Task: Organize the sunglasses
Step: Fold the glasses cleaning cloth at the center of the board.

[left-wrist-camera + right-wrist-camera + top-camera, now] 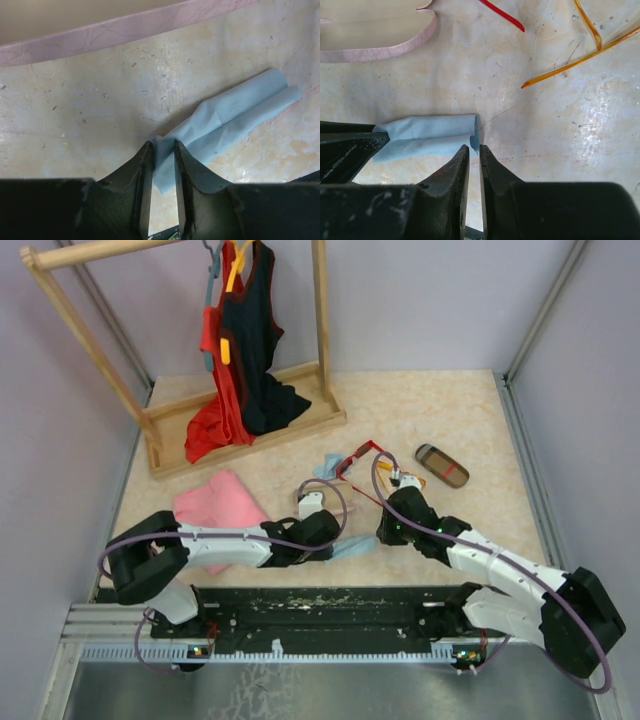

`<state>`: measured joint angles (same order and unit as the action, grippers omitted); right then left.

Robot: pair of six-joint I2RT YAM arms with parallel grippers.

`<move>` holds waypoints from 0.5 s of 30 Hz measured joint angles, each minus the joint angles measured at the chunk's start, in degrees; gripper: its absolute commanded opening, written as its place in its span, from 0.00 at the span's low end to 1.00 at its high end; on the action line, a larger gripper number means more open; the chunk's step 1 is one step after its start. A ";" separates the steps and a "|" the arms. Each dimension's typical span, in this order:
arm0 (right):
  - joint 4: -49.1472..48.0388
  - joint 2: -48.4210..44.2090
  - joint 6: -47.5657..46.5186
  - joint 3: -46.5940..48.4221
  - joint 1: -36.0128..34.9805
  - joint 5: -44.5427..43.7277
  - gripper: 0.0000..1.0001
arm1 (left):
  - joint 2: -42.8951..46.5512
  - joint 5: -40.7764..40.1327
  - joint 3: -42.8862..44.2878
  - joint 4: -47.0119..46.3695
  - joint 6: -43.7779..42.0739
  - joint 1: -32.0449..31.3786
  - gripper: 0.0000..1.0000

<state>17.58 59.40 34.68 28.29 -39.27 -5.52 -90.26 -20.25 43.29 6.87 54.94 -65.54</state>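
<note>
On the table (450,420) we see the left gripper (162,145) pinching one end of the cloth (235,117), likely to fold it. The right gripper (474,147) stands barely parted at the other end, and we cannot tell whether it holds anything. The red sunglasses (502,12) and orange sunglasses (560,68) lie beyond its jaws.

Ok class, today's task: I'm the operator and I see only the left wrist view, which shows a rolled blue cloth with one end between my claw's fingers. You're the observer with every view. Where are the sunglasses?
Observer: The red pair lies mid-table, beyond both arms.
Operator: And the other pair?
Observer: The orange pair lies just to the right of the red one, ahead of the right claw.
Operator: What is that claw doing?
Observer: It sits at the other end of your blue cloth, its jaws slightly apart.
</note>
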 measured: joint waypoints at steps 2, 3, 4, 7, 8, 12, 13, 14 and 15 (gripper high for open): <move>0.33 -0.81 -0.13 -0.02 0.00 -0.33 0.15 | -0.33 -0.09 0.15 0.04 0.55 0.00 0.23; 0.50 -1.20 -0.17 -0.02 0.00 -0.48 0.15 | -0.52 -0.17 0.28 0.04 0.66 0.00 0.19; 0.66 -1.49 -0.17 -0.02 0.00 -0.52 0.15 | -0.66 -0.24 0.42 0.09 0.79 0.00 0.16; 1.14 -2.51 -0.17 -0.13 0.00 -0.85 0.21 | -1.31 -0.92 1.16 0.85 0.68 0.00 0.08; 1.36 -2.89 -0.20 -0.13 0.00 -0.98 0.25 | -1.42 -1.22 1.29 1.07 0.52 0.00 0.05; 1.31 -3.65 0.00 -0.17 0.00 -1.49 0.41 | -1.62 -2.78 1.60 1.36 -1.46 0.00 0.00; 1.22 -3.54 -0.02 -0.17 0.02 -1.46 0.42 | -1.62 -3.04 1.60 1.22 -2.38 0.00 0.00; 1.09 -3.30 0.07 -0.17 0.02 -1.44 0.43 | -1.62 -3.34 1.53 0.98 -3.63 0.00 0.00; 0.81 -2.78 -0.02 -0.15 0.04 -1.29 0.43 | -1.62 -3.61 1.40 0.63 -4.76 0.00 0.00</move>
<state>18.39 56.62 34.65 28.14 -39.22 -6.81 -91.88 -23.86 44.69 7.51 50.17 -65.54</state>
